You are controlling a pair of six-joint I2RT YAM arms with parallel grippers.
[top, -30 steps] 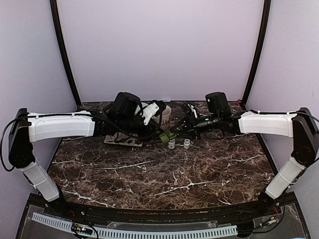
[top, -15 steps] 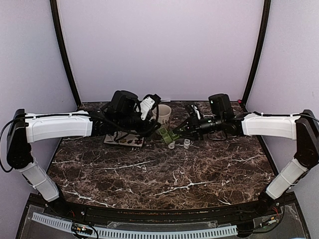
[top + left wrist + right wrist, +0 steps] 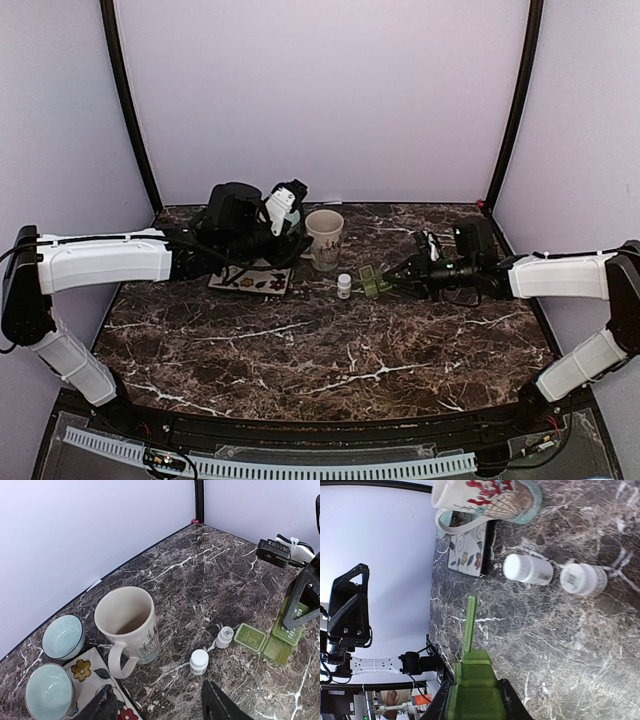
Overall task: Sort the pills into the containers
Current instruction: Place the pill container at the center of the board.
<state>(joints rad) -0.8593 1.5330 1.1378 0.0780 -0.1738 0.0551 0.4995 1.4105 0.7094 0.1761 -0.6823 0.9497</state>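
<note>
Top external: right claw, grasping the green pill organizer, has drawn it right of the mug; left claw, released, has withdrawn left; handover looks done.

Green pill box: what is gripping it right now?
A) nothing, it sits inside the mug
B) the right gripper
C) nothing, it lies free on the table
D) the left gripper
B: the right gripper has its fingers closed on one end of the pill box, while the left gripper hangs open, apart from it.
</note>
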